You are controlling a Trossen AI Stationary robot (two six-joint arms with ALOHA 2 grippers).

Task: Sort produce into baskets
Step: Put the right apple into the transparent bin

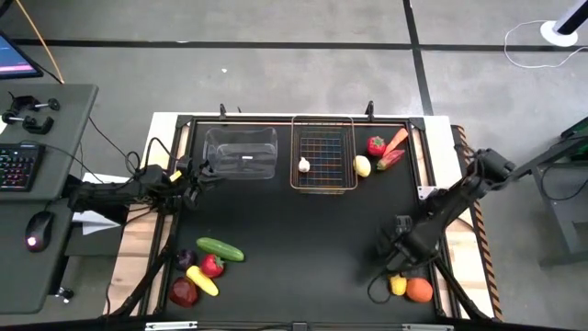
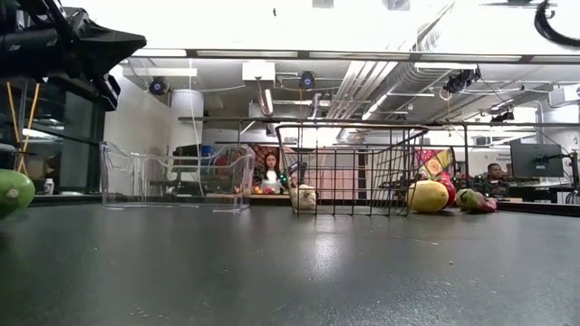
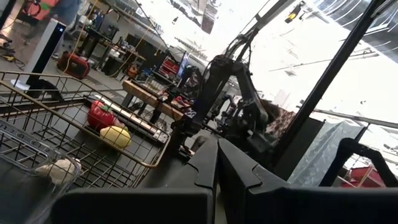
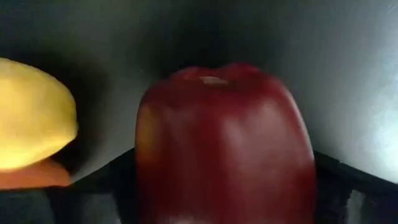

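Note:
My right gripper (image 1: 397, 256) is low over the table's near right part and shut on a red apple (image 4: 224, 143); in the high view the gripper hides the apple. A lemon (image 1: 397, 285) and an orange (image 1: 419, 291) lie just beside it. My left gripper (image 1: 197, 171) is shut and empty, raised by the left end of the clear bin (image 1: 241, 154). The wire basket (image 1: 323, 154) holds a white garlic (image 1: 304, 165). A cucumber (image 1: 220, 249), an apple, a red pepper, a banana (image 1: 201, 280) and an eggplant (image 1: 186, 259) lie at the near left. My right gripper pinches the red apple between its two fingers, one on each of the apple's sides (image 4: 146, 180). The apple fills the space between the fingers. Whether it is clear of the table, I cannot tell.
A lemon (image 1: 362, 166), a red fruit (image 1: 376, 145), a carrot (image 1: 396, 140) and another red piece (image 1: 390, 158) lie right of the basket at the far edge. The black table's middle (image 1: 303, 239) is bare. People sit in the room behind the table.

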